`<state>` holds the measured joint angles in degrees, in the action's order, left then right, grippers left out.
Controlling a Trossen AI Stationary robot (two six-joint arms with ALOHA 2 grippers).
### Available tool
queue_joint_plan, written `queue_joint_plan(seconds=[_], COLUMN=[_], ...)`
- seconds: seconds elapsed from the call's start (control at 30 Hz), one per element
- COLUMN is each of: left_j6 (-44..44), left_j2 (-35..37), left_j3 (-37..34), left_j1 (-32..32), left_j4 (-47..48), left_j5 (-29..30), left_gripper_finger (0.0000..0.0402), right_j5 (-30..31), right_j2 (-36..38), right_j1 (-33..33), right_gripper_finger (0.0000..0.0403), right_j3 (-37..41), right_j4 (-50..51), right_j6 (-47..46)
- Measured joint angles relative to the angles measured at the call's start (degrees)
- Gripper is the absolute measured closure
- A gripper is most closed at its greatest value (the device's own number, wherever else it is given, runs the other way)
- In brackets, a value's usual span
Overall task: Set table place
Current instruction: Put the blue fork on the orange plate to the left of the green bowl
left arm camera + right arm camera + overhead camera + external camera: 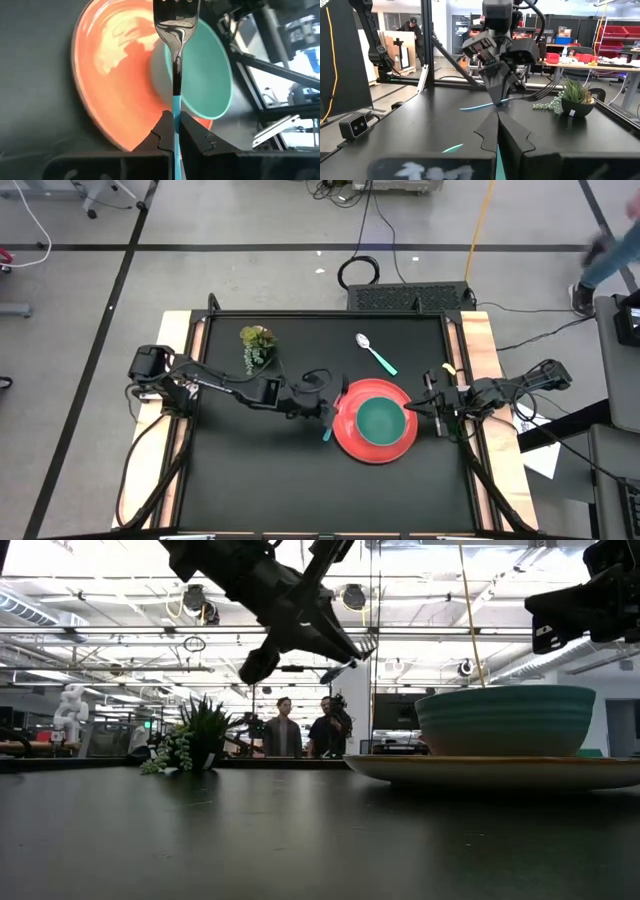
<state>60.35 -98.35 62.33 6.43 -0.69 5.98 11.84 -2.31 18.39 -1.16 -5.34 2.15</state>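
Note:
My left gripper [325, 408] hangs above the table [250, 480], just left of the red plate [352, 442], and is shut on the blue-handled fork [175, 60]. The teal bowl [380, 420] stands in the plate. In the low view the fork's tines [365, 643] show high over the tabletop beside the bowl [505, 720]. The teal-handled spoon [375, 352] lies flat on the table behind the plate. My right gripper [418, 408] waits shut at the plate's right rim, above the table, holding nothing. My left gripper pinches the fork's blue handle [176, 112] between its two fingers [161, 131], just below the metal neck. It comes from the table's left, slanting down, with the fork lying across the fingers. The fork is lifted clear and tilted; its tines [175, 10] point toward the far edge and its handle end [325, 436] toward the near edge.
A small green plant [258, 345] stands at the far left of the table. Two people [305, 728] stand in the room beyond the far edge. Bare black tabletop lies in front of and to the left of the plate.

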Motion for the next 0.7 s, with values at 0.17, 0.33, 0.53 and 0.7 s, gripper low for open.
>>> queue_joint_plan(seconds=[0.17,0.33,0.53,0.7], left_j6=[-1.4,-1.8,-2.1,-1.7], left_j2=[0.0,0.0,-1.6,-4.7], left_j3=[0.0,0.0,0.0,0.0], left_j1=[-0.6,-0.8,-0.7,-1.0], left_j4=[-3.2,-4.3,-7.8,-12.1], left_j5=[-0.2,-0.1,0.0,-1.8], left_gripper_finger=[0.0394,0.0395,0.0395,0.0395], right_j5=[0.0,0.0,0.0,0.0], right_j2=[0.0,0.0,0.0,-0.2], right_j1=[0.0,0.0,0.0,0.0], right_gripper_finger=[0.0403,0.0403,0.0403,0.0403], right_j3=[0.0,0.0,0.0,0.0], right_j4=[0.0,0.0,0.0,-0.4], right_j6=[0.0,0.0,0.2,0.1])
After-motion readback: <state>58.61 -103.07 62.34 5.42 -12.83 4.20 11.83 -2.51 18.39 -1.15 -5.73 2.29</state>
